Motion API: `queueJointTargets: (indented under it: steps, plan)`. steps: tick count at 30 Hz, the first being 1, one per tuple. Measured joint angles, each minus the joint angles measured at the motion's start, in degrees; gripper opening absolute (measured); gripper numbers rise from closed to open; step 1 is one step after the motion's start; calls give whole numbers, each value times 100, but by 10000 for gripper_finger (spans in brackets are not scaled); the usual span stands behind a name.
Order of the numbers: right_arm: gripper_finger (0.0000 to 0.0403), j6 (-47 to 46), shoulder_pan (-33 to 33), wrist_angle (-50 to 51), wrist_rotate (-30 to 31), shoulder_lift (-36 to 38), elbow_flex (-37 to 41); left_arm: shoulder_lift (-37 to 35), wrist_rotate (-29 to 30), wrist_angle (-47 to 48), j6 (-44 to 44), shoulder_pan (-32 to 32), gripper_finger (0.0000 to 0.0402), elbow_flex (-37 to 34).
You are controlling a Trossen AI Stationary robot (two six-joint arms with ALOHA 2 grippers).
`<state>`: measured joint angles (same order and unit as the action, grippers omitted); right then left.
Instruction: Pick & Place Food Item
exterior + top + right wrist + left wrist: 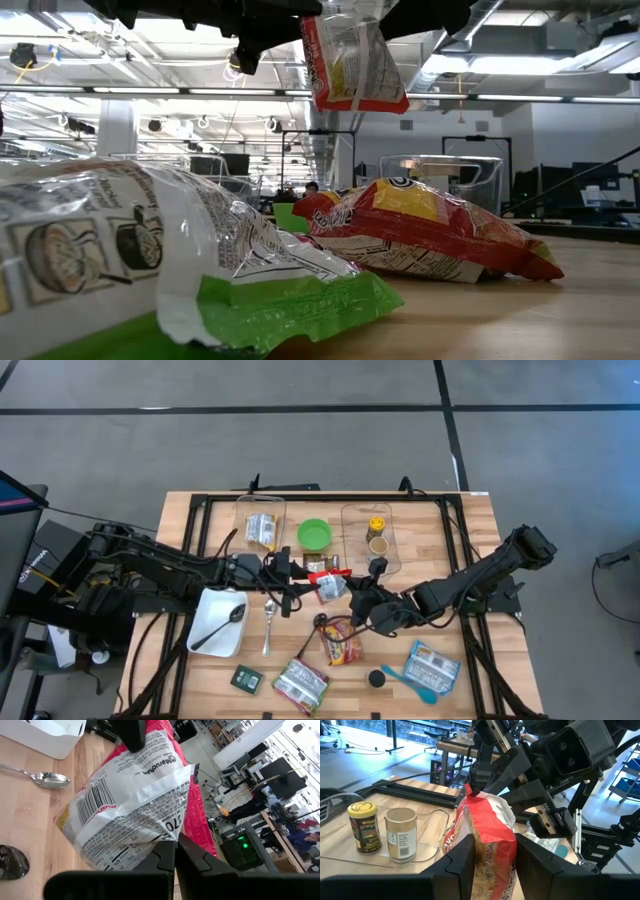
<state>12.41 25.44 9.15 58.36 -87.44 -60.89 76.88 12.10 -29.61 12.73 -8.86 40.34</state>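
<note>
Two grippers meet mid-air on one noodle packet point(331, 586); right gripper point(175, 851) pinches its edge, left gripper point(491, 851) closing around it; light, crinkly, slippery; grip the seam.

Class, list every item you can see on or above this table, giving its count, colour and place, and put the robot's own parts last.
held snack bag: one, red and white, in the air mid-table between both grippers
clear trays: two, far side; the left holds a packet, the right holds two jars
green bowl: one, between the trays
white bin: one, left of centre, black spoon inside
silver spoon: one, beside the bin
red chip bag: one, near centre
green-and-white packet: one, near edge
blue-and-white packet: one, near right
left gripper: fingers either side of the held bag
right gripper: shut on the held bag
</note>
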Motion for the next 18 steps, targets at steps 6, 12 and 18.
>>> queueJointTargets:
  steps: [6, 12, 18]
  plan:
    - [0, 0, 0, -7, -2, 0, 0, 0, -2, -2, 0, 0, 126, 0]
    - [0, 0, 1, -6, 0, 0, 0, 0, -1, 0, 0, 0, 108, 0]
    - [0, 0, 1, -10, -6, 0, 0, 0, -2, 0, 0, 0, 117, 0]
